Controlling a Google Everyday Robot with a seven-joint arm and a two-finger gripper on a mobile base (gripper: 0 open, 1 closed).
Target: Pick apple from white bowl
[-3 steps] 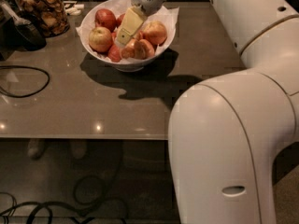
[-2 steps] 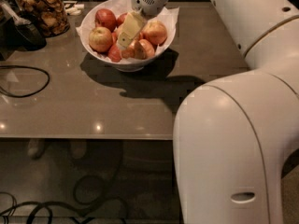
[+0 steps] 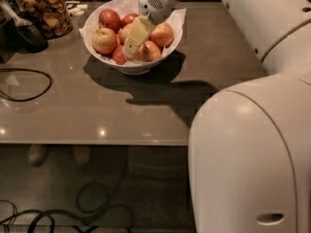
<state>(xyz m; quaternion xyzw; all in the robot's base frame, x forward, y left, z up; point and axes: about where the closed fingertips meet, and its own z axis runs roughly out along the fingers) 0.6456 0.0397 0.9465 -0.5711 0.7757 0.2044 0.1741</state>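
The white bowl [image 3: 130, 69], lined with white paper, stands at the back of the grey table [image 3: 97, 106]. It holds several red-yellow apples, such as one at the left [image 3: 104, 40], one at the right [image 3: 164, 33] and one at the front [image 3: 149, 52]. My gripper [image 3: 130, 50] reaches down from the upper right into the middle of the bowl. Its pale yellow tip is among the apples, touching or just over the middle ones. No apple is lifted clear of the bowl.
A glass jar of brown snacks [image 3: 44, 11] stands at the back left, with a dark object [image 3: 26, 33] beside it. A black cable [image 3: 24, 84] loops on the table's left. My white arm body [image 3: 252, 154] fills the right foreground. Cables lie on the floor [image 3: 58, 212].
The gripper has sunk a little lower and further in among the apples in the bowl. The arm's large white body has shifted slightly to the right.
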